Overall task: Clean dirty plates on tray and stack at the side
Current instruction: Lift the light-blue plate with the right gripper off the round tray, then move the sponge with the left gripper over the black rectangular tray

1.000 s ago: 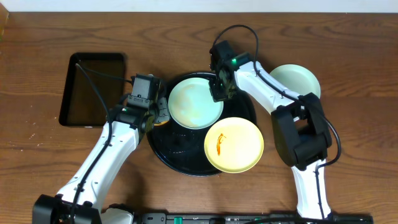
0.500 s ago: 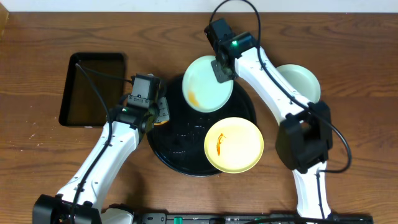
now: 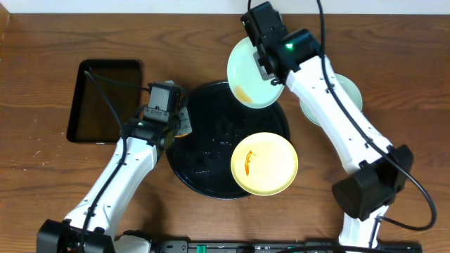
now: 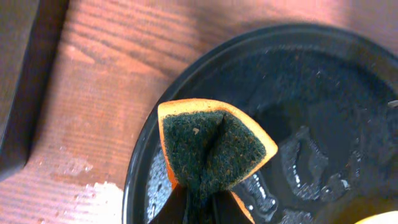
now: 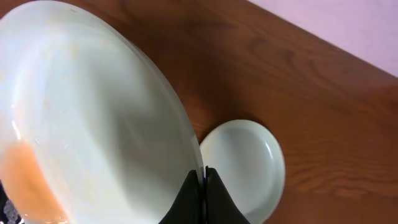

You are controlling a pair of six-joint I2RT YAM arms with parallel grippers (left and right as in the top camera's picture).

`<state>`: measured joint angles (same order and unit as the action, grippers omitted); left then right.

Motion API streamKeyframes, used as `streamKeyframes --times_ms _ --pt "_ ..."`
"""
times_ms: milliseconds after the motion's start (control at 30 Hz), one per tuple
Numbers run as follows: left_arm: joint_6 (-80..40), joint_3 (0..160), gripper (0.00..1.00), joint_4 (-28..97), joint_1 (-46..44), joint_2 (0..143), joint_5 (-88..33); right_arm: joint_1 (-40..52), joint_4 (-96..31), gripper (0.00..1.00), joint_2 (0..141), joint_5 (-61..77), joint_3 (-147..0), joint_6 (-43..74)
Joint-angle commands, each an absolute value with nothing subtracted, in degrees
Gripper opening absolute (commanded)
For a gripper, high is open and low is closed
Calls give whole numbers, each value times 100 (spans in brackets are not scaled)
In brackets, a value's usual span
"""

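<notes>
Over the brown wood-grain table (image 3: 42, 169), the right gripper (image 5: 203, 182) pinches a smeared mint plate (image 5: 93, 118); the left gripper (image 4: 199, 210) clamps a sponge (image 4: 211, 146) above the wet black tray (image 4: 323, 81).

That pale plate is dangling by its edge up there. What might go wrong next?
The right claw pinches the pale mint round plate only by its thin rim, tilted in the air, so it might slip and drop. Orange sauce sits near one edge; it could drip, or soil the clean mint plate on the wooden table if stacked there.
</notes>
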<state>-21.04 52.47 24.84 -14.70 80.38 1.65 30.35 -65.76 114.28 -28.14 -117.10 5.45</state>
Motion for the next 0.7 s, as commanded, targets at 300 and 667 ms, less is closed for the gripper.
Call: streamKeyframes --times_ms 300,667 --pt "-2178 5183 8 2176 -1431 8049 -513 3111 -7008 1 11319 -1389 -11799 541" --pt "-2064 5262 8 1717 -1203 7933 -113 2731 -7234 1 11325 -1125 -11789 620"
